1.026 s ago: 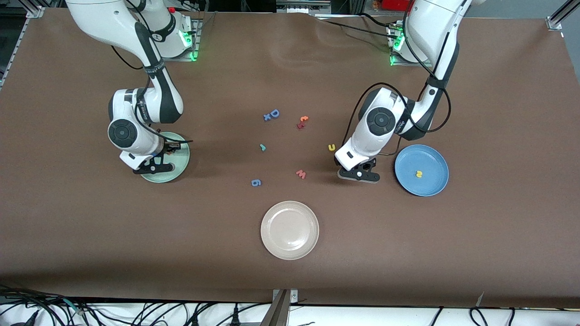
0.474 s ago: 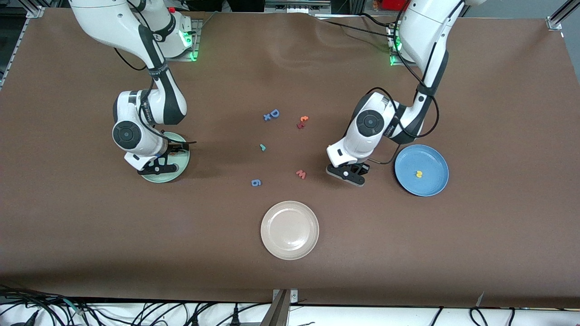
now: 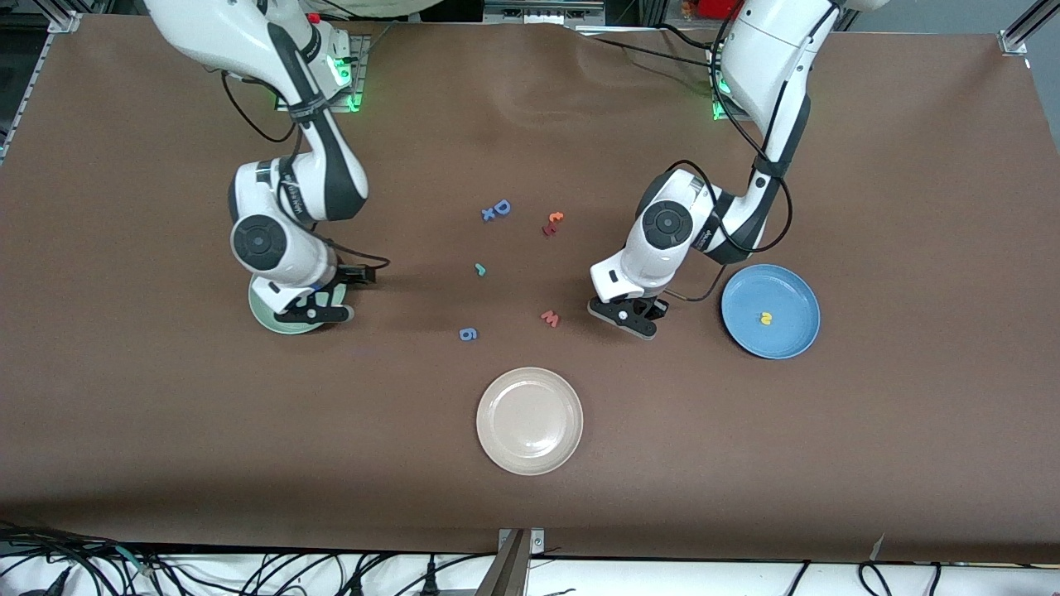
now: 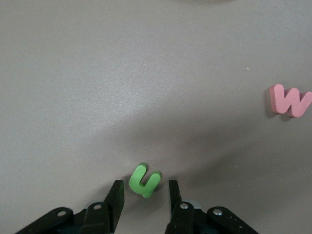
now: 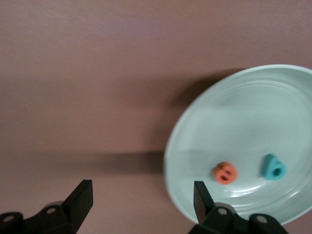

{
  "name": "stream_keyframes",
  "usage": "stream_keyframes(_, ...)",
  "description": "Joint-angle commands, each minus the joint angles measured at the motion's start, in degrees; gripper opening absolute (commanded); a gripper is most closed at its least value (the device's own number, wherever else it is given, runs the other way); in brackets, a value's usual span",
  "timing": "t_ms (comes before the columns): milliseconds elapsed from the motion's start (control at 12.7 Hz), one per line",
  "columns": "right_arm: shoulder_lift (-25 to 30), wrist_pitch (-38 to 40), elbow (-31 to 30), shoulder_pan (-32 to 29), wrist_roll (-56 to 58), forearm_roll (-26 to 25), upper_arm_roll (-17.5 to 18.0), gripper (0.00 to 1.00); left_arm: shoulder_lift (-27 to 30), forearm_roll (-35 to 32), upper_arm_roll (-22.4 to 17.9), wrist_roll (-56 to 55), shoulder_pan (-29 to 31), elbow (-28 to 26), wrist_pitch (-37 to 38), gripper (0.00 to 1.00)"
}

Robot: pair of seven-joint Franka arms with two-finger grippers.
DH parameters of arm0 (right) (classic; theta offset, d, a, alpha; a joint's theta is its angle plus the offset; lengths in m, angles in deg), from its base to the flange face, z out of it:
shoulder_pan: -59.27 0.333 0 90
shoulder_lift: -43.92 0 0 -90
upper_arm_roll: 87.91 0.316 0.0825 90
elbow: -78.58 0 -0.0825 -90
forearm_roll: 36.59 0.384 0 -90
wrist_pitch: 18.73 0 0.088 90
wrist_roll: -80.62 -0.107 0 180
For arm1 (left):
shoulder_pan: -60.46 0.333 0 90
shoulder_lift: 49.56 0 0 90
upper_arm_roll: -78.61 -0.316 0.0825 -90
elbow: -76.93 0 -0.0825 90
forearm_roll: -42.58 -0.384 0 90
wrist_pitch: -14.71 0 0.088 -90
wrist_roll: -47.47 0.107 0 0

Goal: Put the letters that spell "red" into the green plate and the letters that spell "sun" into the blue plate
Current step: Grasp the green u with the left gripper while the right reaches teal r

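beige plate (image 3: pixel 529 420): nearest the front camera, mid-tabletop, nothing in it.
blue "6" (image 3: pixel 468 334): flat on the tabletop (image 3: pixel 869 430), farther back, toward the right arm's end.
pink "w" (image 3: pixel 551 318): just beside the left gripper; also seen in the left wrist view (image 4: pixel 289 100).
left gripper (image 3: pixel 628 319): low over the tabletop between the pink "w" and the blue plate; jaws apart, not touching anything.
green "u" (image 4: pixel 144 181): lies on the tabletop between the left jaws, small gaps either side; hidden under the gripper in the front view.
blue plate (image 3: pixel 787 285): toward the left arm's end, holds one yellow letter (image 3: pixel 767 318).
right gripper (image 3: pixel 310 310): over the rim of the green plate, jaws wide apart, holding nothing.
green plate (image 3: pixel 263 313): mostly hidden by the right arm in front view; in the right wrist view (image 5: pixel 292 97) it holds the orange "e" (image 5: pixel 225 172) and a teal letter (image 5: pixel 273 167), near each other, apart.
teal "r" (image 3: pixel 479 268): alone mid-tabletop.
orange and red letters (image 3: pixel 552 223): touching, farther back.
blue "D" (image 3: pixel 501 207): with a small blue "x" (image 3: pixel 488 214) just beside it, farthest back.
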Motion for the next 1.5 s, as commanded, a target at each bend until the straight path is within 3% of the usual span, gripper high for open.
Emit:
stream_keyframes(0, -0.76, 0.94, 2.27, 1.63, -6.38, 0.72, 0.49, 0.92, -1.38, -1.29, -0.74, 2.45, -0.53, 1.21, -1.41, 0.45)
stream_keyframes(158, -0.93, 0.24, 2.36, 4.52, -12.86, 2.12, 1.72, 0.92, -1.73, -5.05, -0.74, 3.59, -0.96, 1.12, -1.77, 0.45)
stream_keyframes(474, -2.69, -4.68, 3.14, 12.34, -22.30, 2.12, 2.51, 0.89, -1.64, -5.69, -0.83, 3.68, -0.97, 0.86, -1.86, 0.45)
stream_keyframes(711, -3.48, -5.39, 5.69, 16.74, -21.96, 2.04, 2.51, 0.45, -1.99, -5.78, -0.83, 3.68, -0.97, 0.77, -2.65, 0.43)
stream_keyframes(868, -5.49, -7.48, 7.36, 17.98, -21.43, 1.95, 2.51, 0.36, -1.99, -5.86, -0.83, 3.68, -0.97, 0.77, -3.01, 0.38)
stream_keyframes(1105, -8.31, -13.64, 7.37, 18.33, -20.99, 1.69, 4.36, 0.35, -2.08, -7.09, -0.83, 3.68, -0.97, 0.68, -3.01, 0.32)
stream_keyframes(1421, -9.28, -13.56, 7.19, 18.42, -14.49, 1.60, 4.36, 0.34, -1.47, -6.92, -2.05, 5.25, -0.79, 0.77, -3.01, 0.18)
